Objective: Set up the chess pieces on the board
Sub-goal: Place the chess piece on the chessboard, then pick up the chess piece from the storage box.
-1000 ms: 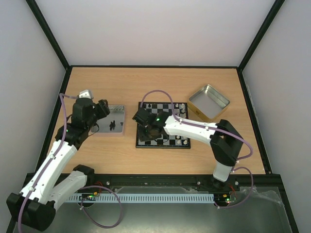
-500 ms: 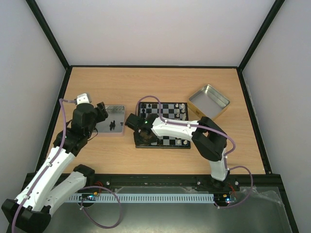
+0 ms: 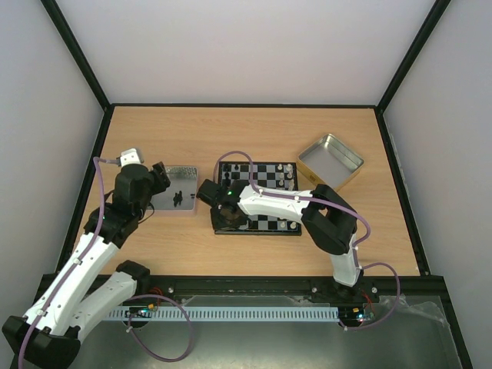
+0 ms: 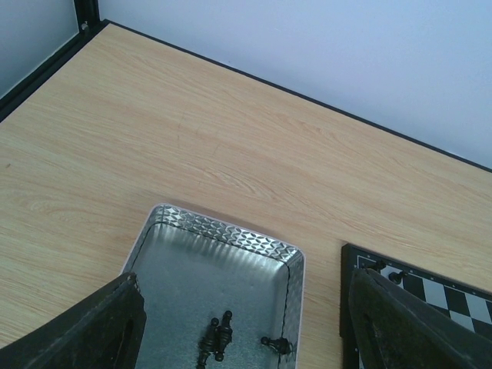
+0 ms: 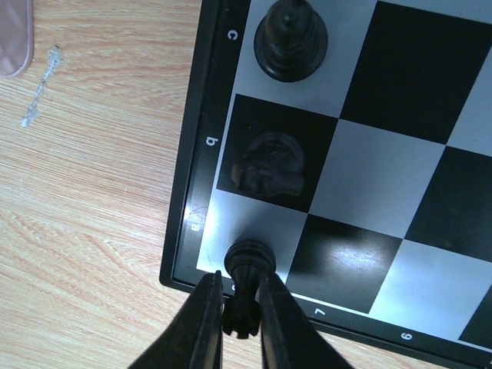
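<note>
On the board (image 5: 215, 92) border: c, b, a down one edge, 7 and 6 along another

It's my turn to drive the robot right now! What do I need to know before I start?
Right gripper: shut on a black piece at corner square a of the board; not let go yet.
Left gripper: open and empty, above the metal tray.
Done: a second black piece stands on square c.
Left: release the held piece, then move the loose black pieces lying in the tray onto the board.
</note>
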You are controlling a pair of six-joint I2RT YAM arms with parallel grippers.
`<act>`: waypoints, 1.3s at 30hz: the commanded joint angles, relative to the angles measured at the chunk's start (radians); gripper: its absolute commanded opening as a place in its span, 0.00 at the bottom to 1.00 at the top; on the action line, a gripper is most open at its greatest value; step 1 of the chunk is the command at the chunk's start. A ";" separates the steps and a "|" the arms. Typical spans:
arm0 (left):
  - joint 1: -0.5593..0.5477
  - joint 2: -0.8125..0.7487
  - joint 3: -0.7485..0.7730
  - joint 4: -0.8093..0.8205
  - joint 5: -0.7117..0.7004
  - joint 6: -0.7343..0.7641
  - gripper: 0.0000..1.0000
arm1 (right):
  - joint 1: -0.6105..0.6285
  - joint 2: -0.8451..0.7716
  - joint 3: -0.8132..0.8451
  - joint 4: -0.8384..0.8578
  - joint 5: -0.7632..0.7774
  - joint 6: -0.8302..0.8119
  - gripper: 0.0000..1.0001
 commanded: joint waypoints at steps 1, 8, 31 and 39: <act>0.004 -0.001 -0.008 -0.006 -0.015 0.000 0.75 | 0.006 0.003 0.008 -0.028 0.026 0.013 0.22; 0.027 0.016 -0.010 0.000 0.036 0.012 0.76 | 0.006 -0.076 -0.001 0.024 0.053 0.017 0.34; 0.150 0.647 0.098 -0.054 0.344 0.005 0.39 | -0.127 -0.351 -0.263 0.259 0.258 -0.113 0.38; 0.157 0.748 0.127 -0.086 0.327 0.022 0.27 | -0.149 -0.405 -0.329 0.333 0.278 -0.137 0.36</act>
